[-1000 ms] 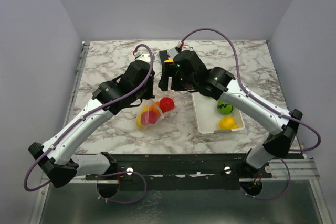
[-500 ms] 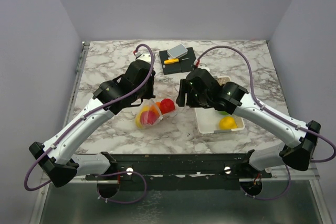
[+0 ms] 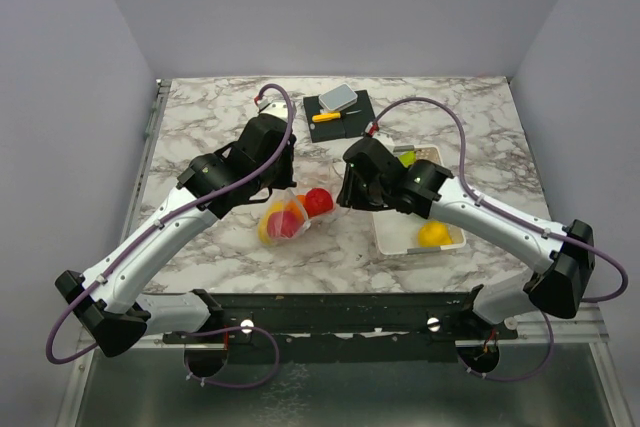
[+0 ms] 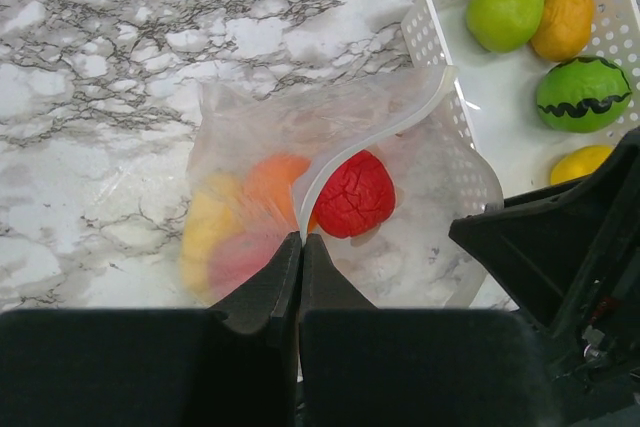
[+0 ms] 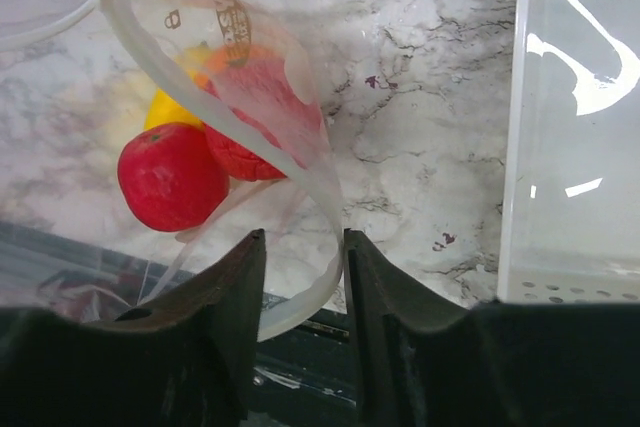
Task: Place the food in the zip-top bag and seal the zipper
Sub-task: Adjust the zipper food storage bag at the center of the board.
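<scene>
- The right gripper is half closed. Its jaws have narrowed steadily over the last second and now stand either side of the bag's zipper strip, with a gap visible, so it is not yet clamped.
- A second ago this arm was raised beyond the bag, by the dark board. It has since swung down and in to the mouth of the bag.
- The left gripper is pinched tight on the near part of the same strip, as it was throughout, and holds that side of the mouth up.
- The bag lies on the marble table just left of the basket. Its mouth faces the basket, and a red fruit sits just inside the rim with orange and yellow pieces behind it.
- Four fruits remain in the basket: a green pear, an orange one, a striped green one and a yellow one.
- By my reading, the right arm is about to take the rim, probably to spread the mouth wider. With fruit left in the basket, sealing would be premature.
- The film is limp, and the strip could slip out before the jaws meet.
</scene>
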Action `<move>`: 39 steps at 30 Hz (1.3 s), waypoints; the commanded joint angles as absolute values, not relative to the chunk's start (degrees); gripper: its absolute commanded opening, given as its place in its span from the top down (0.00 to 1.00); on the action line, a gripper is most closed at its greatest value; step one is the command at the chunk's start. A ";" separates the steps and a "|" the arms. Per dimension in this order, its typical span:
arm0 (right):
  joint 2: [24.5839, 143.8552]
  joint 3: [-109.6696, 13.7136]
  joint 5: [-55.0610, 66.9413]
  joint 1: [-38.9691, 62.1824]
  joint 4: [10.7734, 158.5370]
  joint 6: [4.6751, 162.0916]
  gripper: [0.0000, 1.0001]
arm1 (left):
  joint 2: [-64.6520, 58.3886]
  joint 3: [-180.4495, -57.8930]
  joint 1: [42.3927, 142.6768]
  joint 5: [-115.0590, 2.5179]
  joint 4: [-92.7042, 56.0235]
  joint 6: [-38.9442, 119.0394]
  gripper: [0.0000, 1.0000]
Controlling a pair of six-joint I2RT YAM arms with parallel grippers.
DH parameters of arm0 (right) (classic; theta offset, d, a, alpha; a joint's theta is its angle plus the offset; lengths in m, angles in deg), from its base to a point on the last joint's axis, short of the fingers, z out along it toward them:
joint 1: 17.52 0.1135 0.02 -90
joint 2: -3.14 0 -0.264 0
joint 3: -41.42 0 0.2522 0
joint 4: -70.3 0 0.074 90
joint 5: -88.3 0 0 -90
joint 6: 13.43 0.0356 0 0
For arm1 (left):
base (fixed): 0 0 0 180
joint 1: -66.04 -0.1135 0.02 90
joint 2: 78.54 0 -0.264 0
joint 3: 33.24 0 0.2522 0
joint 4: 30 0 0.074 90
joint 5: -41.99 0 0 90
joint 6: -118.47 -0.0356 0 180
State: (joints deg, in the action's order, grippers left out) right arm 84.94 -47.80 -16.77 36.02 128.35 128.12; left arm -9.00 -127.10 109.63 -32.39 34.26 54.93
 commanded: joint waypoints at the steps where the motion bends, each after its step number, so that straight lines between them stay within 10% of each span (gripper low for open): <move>1: 87.32 -49.07 -17.45 36.32 126.82 129.66 0.63 | -10.89 -126.66 109.64 -33.86 33.61 55.28 1.00; 8: 87.48 -51.35 -17.65 36.28 126.96 128.70 0.99 | -12.12 -127.20 109.65 -33.60 34.91 55.19 1.00; 26: 89.13 -72.93 -16.14 36.27 139.16 117.80 0.99 | -15.56 -124.41 109.70 -33.90 36.63 56.78 1.00; 39: 88.19 -53.40 -15.85 35.92 131.03 120.01 0.99 | -13.39 -118.15 109.66 -33.75 33.15 56.49 1.00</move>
